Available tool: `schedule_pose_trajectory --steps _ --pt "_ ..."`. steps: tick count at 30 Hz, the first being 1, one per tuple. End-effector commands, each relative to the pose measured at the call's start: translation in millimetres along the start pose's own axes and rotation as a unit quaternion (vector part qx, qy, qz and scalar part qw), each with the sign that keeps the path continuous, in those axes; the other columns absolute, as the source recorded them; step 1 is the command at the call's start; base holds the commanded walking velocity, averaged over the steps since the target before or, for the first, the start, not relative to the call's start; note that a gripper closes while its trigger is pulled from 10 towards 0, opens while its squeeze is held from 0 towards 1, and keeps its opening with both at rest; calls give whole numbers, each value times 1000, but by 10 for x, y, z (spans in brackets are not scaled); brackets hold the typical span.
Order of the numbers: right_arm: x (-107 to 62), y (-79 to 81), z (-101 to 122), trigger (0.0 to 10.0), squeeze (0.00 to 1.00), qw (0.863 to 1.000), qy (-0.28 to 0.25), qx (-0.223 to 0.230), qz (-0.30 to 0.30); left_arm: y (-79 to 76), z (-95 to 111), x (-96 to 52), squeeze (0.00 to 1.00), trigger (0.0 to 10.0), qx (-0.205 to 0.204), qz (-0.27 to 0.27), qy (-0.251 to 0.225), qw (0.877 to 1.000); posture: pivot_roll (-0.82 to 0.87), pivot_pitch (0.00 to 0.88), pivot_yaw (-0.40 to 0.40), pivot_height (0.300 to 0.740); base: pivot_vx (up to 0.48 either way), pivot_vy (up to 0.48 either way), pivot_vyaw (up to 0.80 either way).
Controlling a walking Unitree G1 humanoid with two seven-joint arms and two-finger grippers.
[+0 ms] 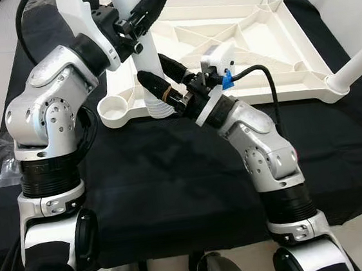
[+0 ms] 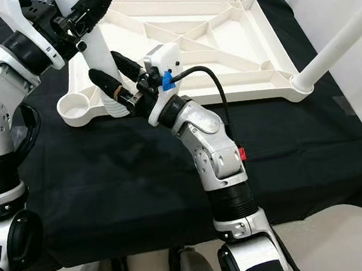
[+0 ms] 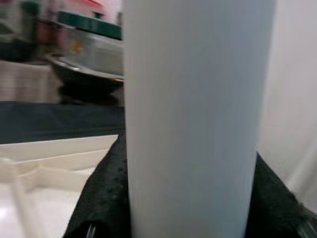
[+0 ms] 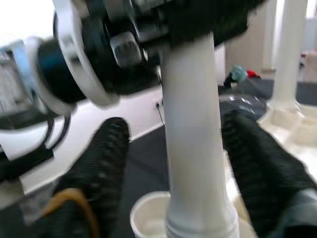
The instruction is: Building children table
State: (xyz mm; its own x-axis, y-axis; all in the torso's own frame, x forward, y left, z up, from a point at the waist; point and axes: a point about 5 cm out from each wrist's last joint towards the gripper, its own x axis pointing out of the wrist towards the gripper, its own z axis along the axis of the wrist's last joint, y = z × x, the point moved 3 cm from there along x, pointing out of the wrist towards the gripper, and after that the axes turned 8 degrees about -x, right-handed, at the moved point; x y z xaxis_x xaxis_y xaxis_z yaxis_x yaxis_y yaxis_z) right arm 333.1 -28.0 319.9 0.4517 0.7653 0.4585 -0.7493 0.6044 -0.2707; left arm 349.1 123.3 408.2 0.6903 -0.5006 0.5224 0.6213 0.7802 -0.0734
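Left jaws clamp the smooth white leg; right jaws stand apart around its ribbed base.

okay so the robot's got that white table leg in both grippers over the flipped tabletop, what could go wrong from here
The white leg has its threaded end beside the corner socket, not in it, so it may seat crooked. The right gripper only brackets the leg, so the left gripper alone holds it and it could tilt. A hard push might slide the tabletop.
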Motion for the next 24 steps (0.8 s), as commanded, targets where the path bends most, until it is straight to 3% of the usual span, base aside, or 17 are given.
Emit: schedule_pose_trajectory --steps 1,8,9,13,14,15,17,18,19,21,24 --pt "5 -35 80 10000 1000 1000 -15 -3 -6 -63 70 4 0 0 16 -7 -15 1000 43 308 -136 740 0 0 0" --pt "9 -72 115 10000 1000 1000 -17 -3 -12 -76 72 1 0 0 19 -8 -16 1000 42 309 -136 740 0 0 0" --pt "5 -54 131 10000 0 1000 -14 1 -1 -68 82 0 0 0 21 -5 -19 1000 42 309 -136 740 0 0 0" --pt "-3 -44 142 10000 0 1000 -10 0 6 -54 95 -1 0 0 24 -1 -22 999 42 309 -136 740 0 0 0" --pt "-56 -149 116 10000 0 1000 3 -5 -21 -42 111 -6 0 10000 40 8 -24 999 40 303 -137 740 0 0 0" --pt "-138 -320 98 10000 0 997 11 -23 -70 -46 114 -22 0 10000 63 17 -23 998 42 293 -138 740 0 0 0" --pt "-138 -320 98 10000 0 997 11 -23 -70 -46 114 -22 0 10000 63 17 -23 998 42 293 -138 740 0 0 0" --pt "-218 -487 96 10000 0 992 15 -32 -124 -60 117 -43 0 10000 81 25 -24 996 42 290 -138 740 0 0 0" --pt "-218 -487 96 10000 0 992 15 -32 -124 -60 117 -43 0 10000 81 25 -24 996 42 290 -138 740 0 0 0" --pt "-340 -686 163 10000 0 978 10 -48 -201 -88 115 -147 0 10000 115 56 -31 991 41 276 -135 740 0 0 -684" --pt "-361 -706 181 10000 0 976 9 -49 -213 -92 110 -194 0 10000 122 69 -33 990 42 271 -131 740 0 0 -788"
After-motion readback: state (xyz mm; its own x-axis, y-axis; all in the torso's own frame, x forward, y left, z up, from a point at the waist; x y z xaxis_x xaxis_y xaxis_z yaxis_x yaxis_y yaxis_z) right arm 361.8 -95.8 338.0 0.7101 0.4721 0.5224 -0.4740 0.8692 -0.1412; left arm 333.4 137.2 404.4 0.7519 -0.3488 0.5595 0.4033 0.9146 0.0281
